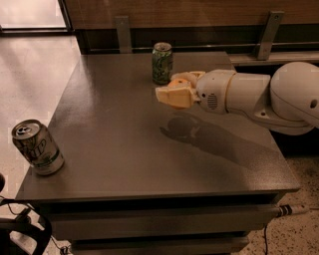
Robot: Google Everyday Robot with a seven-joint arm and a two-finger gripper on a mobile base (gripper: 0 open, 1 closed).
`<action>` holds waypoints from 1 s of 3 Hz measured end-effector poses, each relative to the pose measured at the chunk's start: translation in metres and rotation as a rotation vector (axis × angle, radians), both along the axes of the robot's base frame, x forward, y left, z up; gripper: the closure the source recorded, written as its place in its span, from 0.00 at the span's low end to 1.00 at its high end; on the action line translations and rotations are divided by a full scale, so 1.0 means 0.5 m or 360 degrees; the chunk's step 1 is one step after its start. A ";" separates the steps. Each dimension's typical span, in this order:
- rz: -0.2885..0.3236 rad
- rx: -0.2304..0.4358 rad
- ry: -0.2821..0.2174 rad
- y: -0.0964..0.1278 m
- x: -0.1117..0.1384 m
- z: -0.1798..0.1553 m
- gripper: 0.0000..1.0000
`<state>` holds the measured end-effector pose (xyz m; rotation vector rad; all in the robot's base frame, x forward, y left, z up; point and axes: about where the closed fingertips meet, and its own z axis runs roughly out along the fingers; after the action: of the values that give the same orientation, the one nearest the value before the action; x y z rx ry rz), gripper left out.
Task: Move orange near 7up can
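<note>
This looks like an office or lab common area: a plain grey table stands on a polished pale floor against a wood-panelled wall fitted with metal brackets. A white robot arm reaches over the table from the right, its gripper clasping an orange above the tabletop.
</note>
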<state>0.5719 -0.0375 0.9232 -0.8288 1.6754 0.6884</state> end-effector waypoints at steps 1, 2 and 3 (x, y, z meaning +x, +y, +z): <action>0.0099 -0.0009 -0.0023 0.084 -0.054 -0.009 1.00; 0.0257 -0.0039 -0.0040 0.148 -0.096 -0.021 1.00; 0.0257 -0.0039 -0.0040 0.149 -0.096 -0.021 1.00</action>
<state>0.5239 0.0367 0.9128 -0.9943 1.6093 0.7655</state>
